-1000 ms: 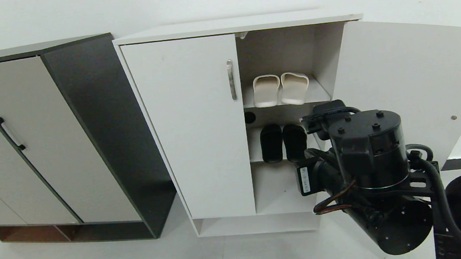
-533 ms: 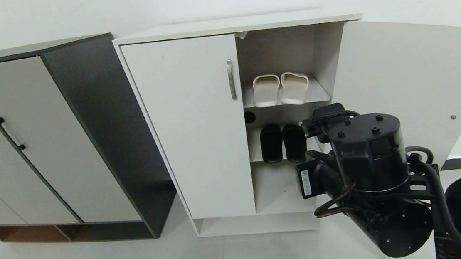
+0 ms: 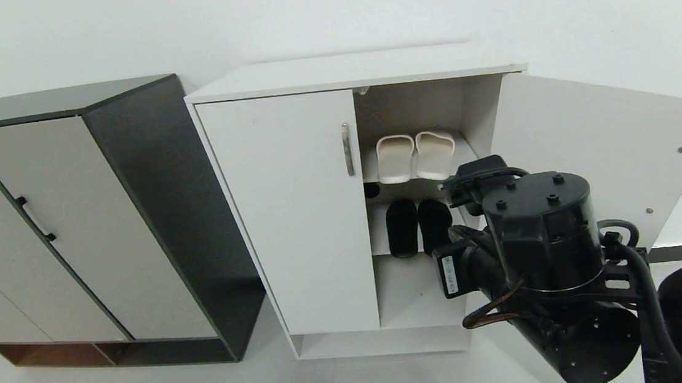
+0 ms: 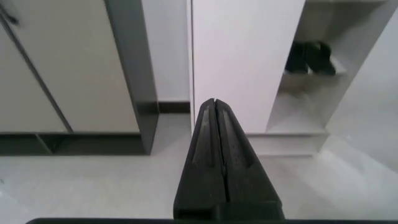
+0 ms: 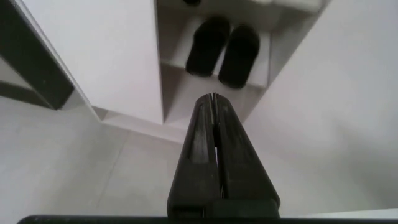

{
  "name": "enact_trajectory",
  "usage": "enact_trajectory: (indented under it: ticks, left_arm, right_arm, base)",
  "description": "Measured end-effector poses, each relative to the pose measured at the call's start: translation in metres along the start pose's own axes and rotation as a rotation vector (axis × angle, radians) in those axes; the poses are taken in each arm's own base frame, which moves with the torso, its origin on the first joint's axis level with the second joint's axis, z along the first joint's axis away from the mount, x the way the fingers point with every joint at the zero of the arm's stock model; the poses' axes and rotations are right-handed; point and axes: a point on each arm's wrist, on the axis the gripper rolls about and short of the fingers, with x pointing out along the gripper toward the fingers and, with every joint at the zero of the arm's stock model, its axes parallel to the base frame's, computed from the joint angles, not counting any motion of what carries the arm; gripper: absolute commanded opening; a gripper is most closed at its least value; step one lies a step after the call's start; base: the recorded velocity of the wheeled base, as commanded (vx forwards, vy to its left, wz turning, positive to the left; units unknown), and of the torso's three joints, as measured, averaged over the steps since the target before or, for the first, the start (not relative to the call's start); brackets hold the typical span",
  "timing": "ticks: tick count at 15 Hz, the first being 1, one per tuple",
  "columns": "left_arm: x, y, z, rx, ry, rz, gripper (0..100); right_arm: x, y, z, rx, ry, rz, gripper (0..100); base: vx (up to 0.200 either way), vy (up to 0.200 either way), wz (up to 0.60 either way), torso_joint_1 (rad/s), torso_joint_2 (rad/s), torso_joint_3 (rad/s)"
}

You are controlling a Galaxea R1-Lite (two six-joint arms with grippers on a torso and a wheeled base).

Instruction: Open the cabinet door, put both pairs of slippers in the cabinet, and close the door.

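The white cabinet (image 3: 355, 70) has its right door (image 3: 590, 151) standing wide open. 1 pair of white slippers (image 3: 415, 155) sits at the front edge of the upper shelf, and 1 pair of black slippers (image 3: 418, 225) on the shelf below. The left gripper (image 4: 215, 104) and the right gripper (image 5: 213, 99) are both pressed closed, holding nothing.

Head view high, facing cabinet (image 3: 294, 220), wrist views lower — sharing black slippers (image 5: 239, 55)

Cabinet (image 3: 355, 70): right door (image 3: 590, 151) swung open, left door (image 3: 288, 221) shut. Inside, top pair (image 3: 415, 155) on upper shelf (image 3: 369, 165), bottom pair (image 3: 419, 226) on next shelf (image 3: 379, 240) down. Second cabinet (image 3: 134, 222) stands left of it.
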Motion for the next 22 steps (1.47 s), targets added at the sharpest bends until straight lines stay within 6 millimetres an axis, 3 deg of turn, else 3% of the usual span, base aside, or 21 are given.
enact_trajectory:
  ticks: [22]
  left_arm:
    - [0.0000,0.0000,-0.0001,0.001,0.001,-0.001,0]
  right_arm:
    - [0.0002,-0.0006,-0.0033,-0.013,0.014,0.038,0]
  base:
    - [0.000,0.000,0.00,0.173,-0.48,-0.306]
